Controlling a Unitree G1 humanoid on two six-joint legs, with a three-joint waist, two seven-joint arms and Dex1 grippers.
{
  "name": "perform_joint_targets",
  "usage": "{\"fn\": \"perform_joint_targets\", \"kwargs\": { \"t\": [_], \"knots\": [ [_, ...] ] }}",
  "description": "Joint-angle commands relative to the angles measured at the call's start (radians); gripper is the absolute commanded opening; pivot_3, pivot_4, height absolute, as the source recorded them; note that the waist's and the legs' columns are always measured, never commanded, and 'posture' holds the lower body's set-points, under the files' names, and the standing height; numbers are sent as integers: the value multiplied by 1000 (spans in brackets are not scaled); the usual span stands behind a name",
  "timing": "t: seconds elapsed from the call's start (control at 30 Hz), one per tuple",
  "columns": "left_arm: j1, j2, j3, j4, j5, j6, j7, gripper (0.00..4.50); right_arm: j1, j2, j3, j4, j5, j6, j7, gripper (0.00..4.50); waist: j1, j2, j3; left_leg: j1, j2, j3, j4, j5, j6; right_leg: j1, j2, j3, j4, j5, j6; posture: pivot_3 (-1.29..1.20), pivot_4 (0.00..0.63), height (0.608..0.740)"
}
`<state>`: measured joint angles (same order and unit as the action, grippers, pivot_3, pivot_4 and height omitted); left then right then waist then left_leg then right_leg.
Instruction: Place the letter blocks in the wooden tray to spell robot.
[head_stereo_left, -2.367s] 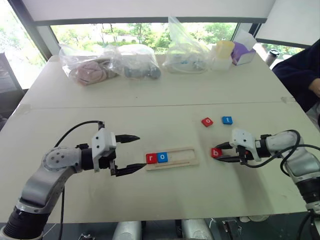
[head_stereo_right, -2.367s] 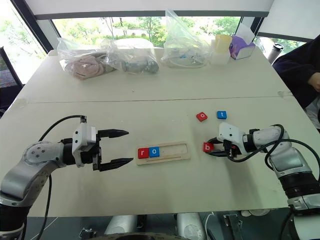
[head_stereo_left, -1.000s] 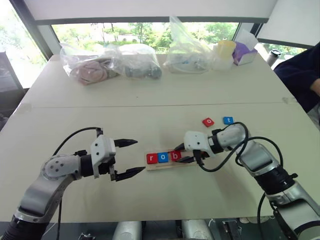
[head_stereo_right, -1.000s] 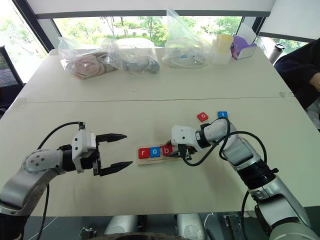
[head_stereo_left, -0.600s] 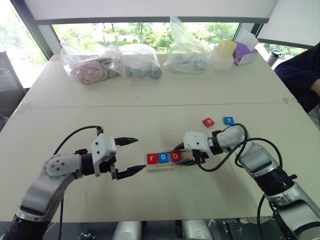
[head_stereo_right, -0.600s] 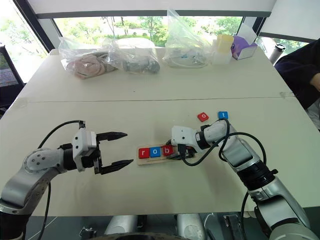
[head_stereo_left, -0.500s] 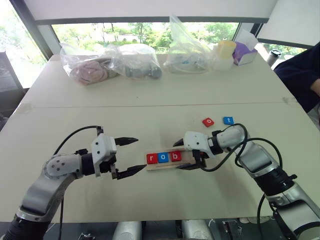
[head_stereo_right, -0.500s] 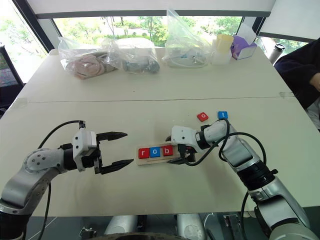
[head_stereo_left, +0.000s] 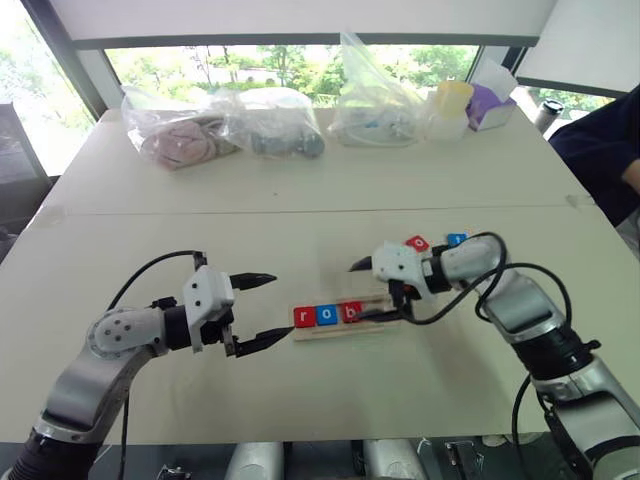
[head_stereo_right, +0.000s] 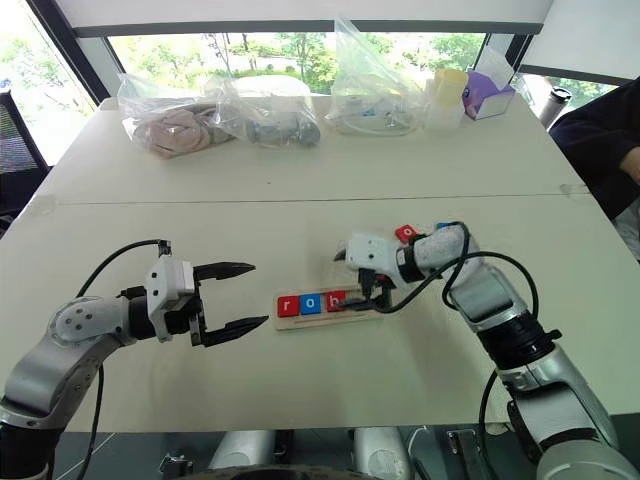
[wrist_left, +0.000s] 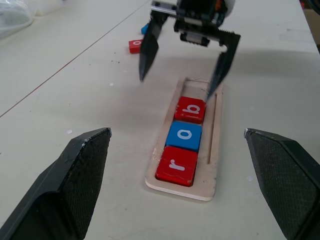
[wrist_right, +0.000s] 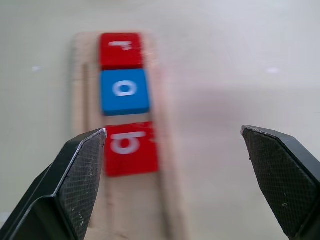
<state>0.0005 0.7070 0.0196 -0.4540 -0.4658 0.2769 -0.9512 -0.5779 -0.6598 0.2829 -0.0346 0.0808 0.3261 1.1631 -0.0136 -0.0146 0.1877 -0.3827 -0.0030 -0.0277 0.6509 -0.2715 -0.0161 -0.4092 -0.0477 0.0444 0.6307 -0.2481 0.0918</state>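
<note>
The wooden tray (head_stereo_left: 340, 330) lies at the table's middle with three letter blocks in its slot: red r (head_stereo_left: 304, 317), blue o (head_stereo_left: 327, 315) and red b (head_stereo_left: 350, 312), side by side from the tray's left end. My right gripper (head_stereo_left: 360, 292) hovers open just above the tray's right half, holding nothing. A loose red o block (head_stereo_left: 417, 243) and a blue t block (head_stereo_left: 455, 240) lie behind that arm, partly hidden by it. My left gripper (head_stereo_left: 280, 306) stands open and empty just left of the tray. The left wrist view looks along the tray rim (wrist_left: 212, 165) to the right gripper (wrist_left: 175, 86).
Several clear plastic bags (head_stereo_left: 270, 125), a yellow cup (head_stereo_left: 450, 98) and a purple box (head_stereo_left: 488, 105) line the far edge of the table. A person's dark sleeve (head_stereo_left: 600, 140) is at the right edge. A seam (head_stereo_left: 300, 212) crosses the tabletop.
My right gripper let go of the red b block, opened wide and rose up and back from the tray. The b stays beside the blue o. The left arm kept still.
</note>
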Motion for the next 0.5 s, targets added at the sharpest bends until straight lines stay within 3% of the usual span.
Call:
{"fn": "perform_joint_targets", "kwargs": {
  "t": [0.03, 0.2, 0.5],
  "knots": [
    [-17, -7, 0, -34, -1, -7, 9, 4500, -77, 47, -127, 148, -51, 55, -251, 4442, -1, 0, 0, 0, 0, 0, 0, 0, 0, 0, 0, 0, 0, 0, 0, 0, 150, 740],
    [-26, -13, -7, -29, 1, -9, 10, 4500, -81, 68, -182, 215, -86, 174, -420, 4442, 2, 0, 0, -2, 0, -1, 0, 0, -1, -2, 0, 0, 0, 0, -1, 0, 150, 740],
    [-59, -14, -16, -6, 6, -9, -2, 4500, -66, 111, -220, 219, -57, 362, -522, 4442, -3, 0, 0, -8, 0, 1, -1, 0, 0, -9, 1, 1, 2, 3, 2, 0, 150, 740]
  ]
}}
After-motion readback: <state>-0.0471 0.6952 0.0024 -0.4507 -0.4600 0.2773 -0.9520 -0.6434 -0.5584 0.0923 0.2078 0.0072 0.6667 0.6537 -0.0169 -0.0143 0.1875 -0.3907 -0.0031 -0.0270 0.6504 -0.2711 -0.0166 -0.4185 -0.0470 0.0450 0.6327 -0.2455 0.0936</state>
